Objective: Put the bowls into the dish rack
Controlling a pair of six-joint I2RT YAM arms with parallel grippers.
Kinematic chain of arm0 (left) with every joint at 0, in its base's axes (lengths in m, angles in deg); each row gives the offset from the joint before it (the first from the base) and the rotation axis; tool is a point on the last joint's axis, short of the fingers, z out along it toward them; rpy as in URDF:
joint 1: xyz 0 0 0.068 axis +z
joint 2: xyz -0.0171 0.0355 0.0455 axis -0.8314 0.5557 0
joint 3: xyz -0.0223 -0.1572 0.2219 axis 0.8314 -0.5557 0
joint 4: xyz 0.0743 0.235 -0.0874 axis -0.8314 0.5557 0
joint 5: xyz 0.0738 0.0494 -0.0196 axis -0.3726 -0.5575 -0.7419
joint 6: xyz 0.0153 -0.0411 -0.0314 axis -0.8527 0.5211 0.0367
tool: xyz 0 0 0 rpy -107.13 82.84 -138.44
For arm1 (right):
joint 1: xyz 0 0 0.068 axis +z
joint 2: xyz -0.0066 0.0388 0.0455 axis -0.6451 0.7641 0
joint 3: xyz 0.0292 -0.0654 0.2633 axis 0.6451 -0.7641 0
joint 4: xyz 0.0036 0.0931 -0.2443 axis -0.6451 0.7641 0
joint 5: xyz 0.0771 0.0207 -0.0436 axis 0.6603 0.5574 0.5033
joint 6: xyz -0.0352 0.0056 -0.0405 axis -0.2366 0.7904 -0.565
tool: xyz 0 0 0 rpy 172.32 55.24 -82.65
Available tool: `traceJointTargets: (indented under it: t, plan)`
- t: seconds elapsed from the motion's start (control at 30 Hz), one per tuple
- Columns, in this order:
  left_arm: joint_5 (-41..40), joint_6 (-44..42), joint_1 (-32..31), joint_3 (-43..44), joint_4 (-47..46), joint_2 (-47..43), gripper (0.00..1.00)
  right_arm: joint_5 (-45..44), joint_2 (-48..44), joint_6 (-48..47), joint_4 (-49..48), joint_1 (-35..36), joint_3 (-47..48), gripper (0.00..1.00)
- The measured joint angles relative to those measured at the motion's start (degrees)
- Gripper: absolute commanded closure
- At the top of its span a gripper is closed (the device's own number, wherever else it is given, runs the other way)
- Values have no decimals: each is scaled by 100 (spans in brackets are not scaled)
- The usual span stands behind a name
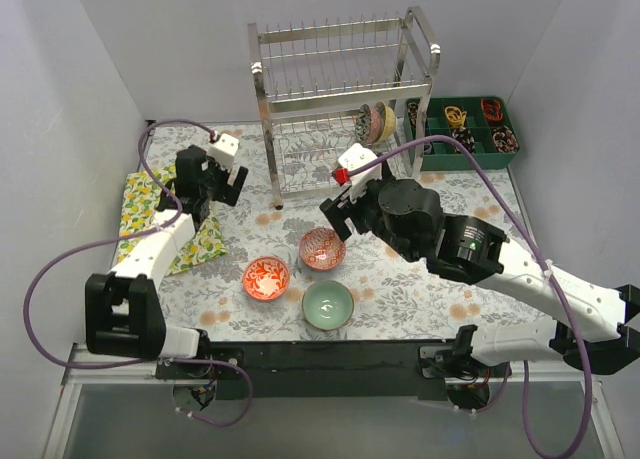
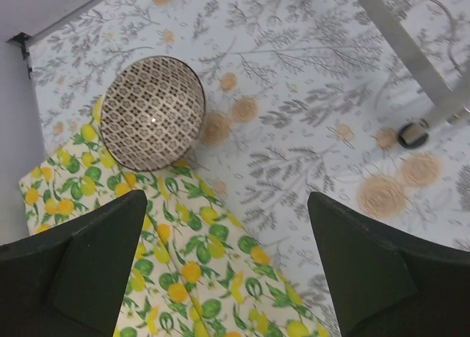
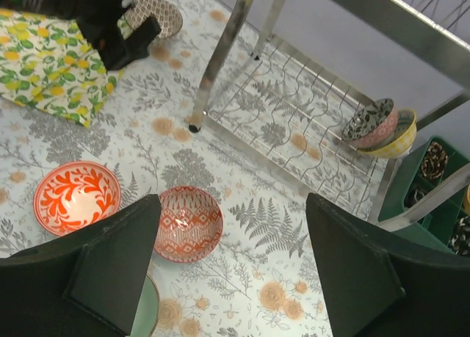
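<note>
One lemon cloth (image 1: 135, 207) far left, left gripper (image 2: 228, 267) spread wide above one dark bowl (image 2: 152, 113) at the cloth's edge, three more loose, orange bowl (image 1: 266, 277), red bowl (image 1: 322, 248), green bowl (image 1: 327, 304), right gripper (image 3: 229, 271) spread above the red bowl, one rack (image 1: 340, 89), two standing at its lower tier's right end, grey bowl (image 3: 369, 122), yellow bowl (image 3: 402, 136).

orange-red bowl (image 1: 267, 277); pale green bowl (image 1: 328, 304); lemon-print cloth (image 2: 198, 278).

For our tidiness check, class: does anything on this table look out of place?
The dark grey patterned bowl straddles the edge of the lemon-print cloth, so it may sit unevenly.
</note>
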Motion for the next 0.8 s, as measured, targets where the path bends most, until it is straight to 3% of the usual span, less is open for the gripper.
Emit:
traceJointTargets:
  t: [0.2, 0.53, 0.8]
  plan:
    - [549, -413, 509, 1106, 13, 1217, 25, 452, -225, 361, 83, -605, -601, 13]
    - [1569, -1027, 1021, 3191, 977, 3213, 40, 957, -181, 852, 144, -1309, -752, 14]
    - [1902, -1386, 1174, 3705, 1744, 3836, 48, 1106, 9, 892, 144, -1567, -752, 14]
